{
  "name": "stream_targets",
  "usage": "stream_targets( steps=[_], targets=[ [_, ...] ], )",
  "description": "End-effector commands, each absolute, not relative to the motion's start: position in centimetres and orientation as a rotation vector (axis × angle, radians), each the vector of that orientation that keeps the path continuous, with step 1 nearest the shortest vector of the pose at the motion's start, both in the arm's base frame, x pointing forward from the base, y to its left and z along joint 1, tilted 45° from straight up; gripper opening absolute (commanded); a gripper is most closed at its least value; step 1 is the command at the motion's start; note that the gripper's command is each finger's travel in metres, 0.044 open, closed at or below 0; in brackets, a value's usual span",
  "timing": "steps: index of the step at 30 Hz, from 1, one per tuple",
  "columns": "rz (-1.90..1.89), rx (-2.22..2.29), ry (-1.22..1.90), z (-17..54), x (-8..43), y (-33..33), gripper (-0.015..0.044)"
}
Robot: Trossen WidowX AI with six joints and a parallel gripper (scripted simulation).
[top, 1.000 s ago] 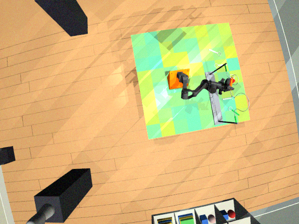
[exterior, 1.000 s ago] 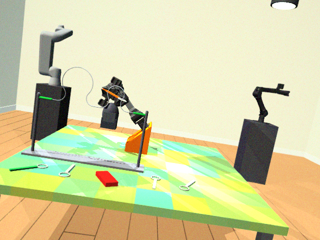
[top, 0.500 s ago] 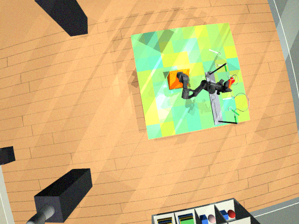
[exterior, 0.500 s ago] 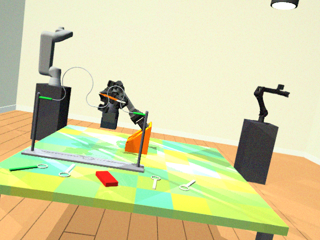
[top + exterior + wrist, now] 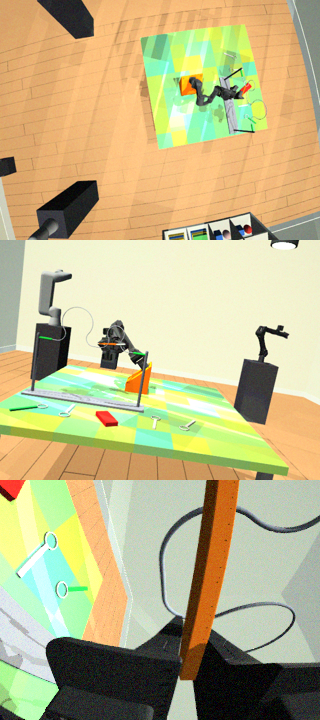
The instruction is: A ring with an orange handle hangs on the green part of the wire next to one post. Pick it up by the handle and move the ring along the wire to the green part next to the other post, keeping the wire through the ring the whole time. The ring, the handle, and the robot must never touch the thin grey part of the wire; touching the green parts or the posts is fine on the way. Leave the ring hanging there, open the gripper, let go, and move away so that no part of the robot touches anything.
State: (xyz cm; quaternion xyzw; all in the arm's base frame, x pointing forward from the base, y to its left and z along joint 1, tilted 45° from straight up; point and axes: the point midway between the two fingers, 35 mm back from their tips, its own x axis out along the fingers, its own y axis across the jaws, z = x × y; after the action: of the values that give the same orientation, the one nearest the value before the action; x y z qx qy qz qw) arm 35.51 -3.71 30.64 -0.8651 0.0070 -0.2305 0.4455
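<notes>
We have the tool pinched nearly closed on the orange handle, which we judge light, stiff and best held near its free end

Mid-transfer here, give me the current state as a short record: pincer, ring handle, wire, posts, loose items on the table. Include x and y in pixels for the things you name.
pincer: shut on the orange handle [image 5: 244, 90] [image 5: 107, 344] [image 5: 210, 570]
wire: curvy grey [image 5: 92, 325] [image 5: 162, 560], green at both ends
posts: two dark uprights, on a long grey base [image 5: 85, 399]
handle position: between the posts, at neither green end
release: not yet done
loose ring tools: one green-handled [image 5: 23, 408] [image 5: 77, 588], three white-handled
loose block: red [image 5: 106, 418], flat on the table
ring clearance from grey wire: cannot tell
</notes>
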Motion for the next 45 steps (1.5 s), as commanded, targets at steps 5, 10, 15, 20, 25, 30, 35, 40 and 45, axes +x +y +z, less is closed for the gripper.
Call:
stream_targets(
  steps=[5,10,15,20,25,30,35,40,45],
  targets=[
    [-0.519,-1.945,0.085,27.7,35.8,-5.3,-0.015],
    [-0.442,-1.854,0.073,26.4,36.6,-6.1,-0.015],
    [-0.393,-1.736,0.089,24.5,36.9,-6.6,-0.015],
    [-0.364,-1.617,0.118,22.6,37.0,-6.9,-0.015],
    [-0.34,-1.507,0.145,20.8,37.0,-6.8,-0.015],
    [-0.314,-1.388,0.173,18.8,37.0,-6.6,-0.015],
    [-0.288,-1.272,0.198,17.0,37.0,-6.1,-0.015],
    [-0.264,-1.164,0.221,15.3,36.9,-5.4,-0.015],
    [-0.244,-1.074,0.239,13.9,36.9,-4.7,-0.015]
  ],
)
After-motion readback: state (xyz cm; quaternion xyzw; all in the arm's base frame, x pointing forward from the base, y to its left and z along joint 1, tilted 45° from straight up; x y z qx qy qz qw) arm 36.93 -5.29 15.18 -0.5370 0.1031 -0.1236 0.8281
